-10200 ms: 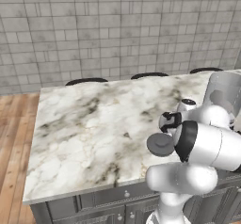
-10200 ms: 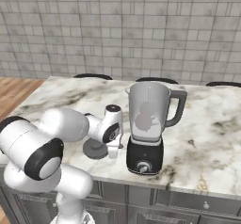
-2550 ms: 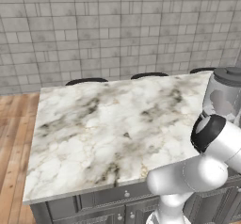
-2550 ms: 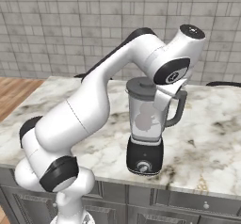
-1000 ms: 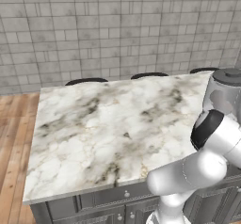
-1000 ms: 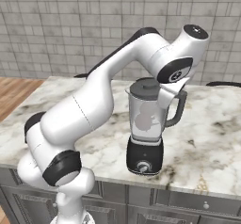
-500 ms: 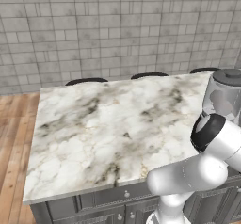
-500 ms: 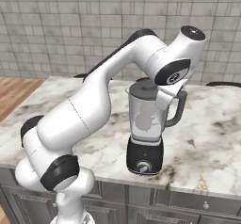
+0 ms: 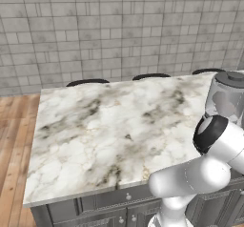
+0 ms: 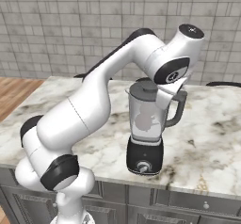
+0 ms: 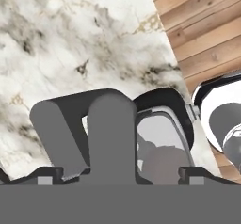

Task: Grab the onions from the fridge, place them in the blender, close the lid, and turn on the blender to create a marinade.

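The blender point(image 10: 144, 156) stands on the marble counter point(image 10: 207, 143), its translucent jar point(image 10: 147, 119) topped by the dark grey lid point(image 10: 143, 87). A dim rounded shape inside the jar is the onions point(image 10: 143, 122). My gripper point(image 10: 159, 92) hovers right over the lid. In the hand view the gripper point(image 11: 117, 180) is open, with one fingertip on each side of the lid's raised knob point(image 11: 113, 133) and not touching it. The onions point(image 11: 162, 164) show through the jar below. From the left base view the jar point(image 9: 225, 100) and lid point(image 9: 233, 77) sit at the far right. The fridge is out of view.
The marble counter point(image 9: 95, 135) stretches wide to the left of the blender. Dark chair backs point(image 9: 87, 82) line its far edge before a tiled wall. Wooden floor point(image 9: 14, 140) lies off the counter's left end. My arm's elbow point(image 9: 212, 134) stands in front of the blender.
My jaws have sprung from shut to open, letting go of the lid, which now rests on the jar. The arm has barely moved.
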Robot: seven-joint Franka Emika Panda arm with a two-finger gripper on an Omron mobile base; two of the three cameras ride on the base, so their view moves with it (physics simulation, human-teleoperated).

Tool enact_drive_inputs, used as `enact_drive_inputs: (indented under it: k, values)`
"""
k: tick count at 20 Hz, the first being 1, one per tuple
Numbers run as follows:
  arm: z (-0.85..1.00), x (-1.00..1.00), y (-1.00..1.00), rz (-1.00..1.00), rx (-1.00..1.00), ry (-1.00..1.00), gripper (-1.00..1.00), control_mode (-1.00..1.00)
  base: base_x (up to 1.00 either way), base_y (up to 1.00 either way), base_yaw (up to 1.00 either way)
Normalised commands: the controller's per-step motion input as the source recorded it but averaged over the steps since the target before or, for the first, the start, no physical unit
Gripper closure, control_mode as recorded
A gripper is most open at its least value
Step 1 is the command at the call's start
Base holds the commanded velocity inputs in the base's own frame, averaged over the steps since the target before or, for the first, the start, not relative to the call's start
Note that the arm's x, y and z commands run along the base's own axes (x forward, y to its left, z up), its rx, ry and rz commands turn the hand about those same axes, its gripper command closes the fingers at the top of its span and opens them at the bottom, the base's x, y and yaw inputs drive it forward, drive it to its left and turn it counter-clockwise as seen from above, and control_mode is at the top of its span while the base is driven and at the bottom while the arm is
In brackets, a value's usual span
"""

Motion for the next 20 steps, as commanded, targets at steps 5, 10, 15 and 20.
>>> enact_drive_inputs:
  k: [5,10,15,20]
  values:
    - [0.06,-0.01,0.00,0.00,-0.01,-0.01,-1.00,-1.00,0.00,0.00,0.00]
    - [0.15,-0.66,0.00,0.00,0.00,-0.01,-1.00,-1.00,0.00,0.00,0.00]
    - [0.14,-0.77,0.06,0.00,0.00,-0.02,-1.00,-1.00,0.00,0.00,0.00]
    - [0.07,-0.54,0.37,0.00,-0.07,-0.17,-1.00,-1.00,0.00,0.00,0.00]
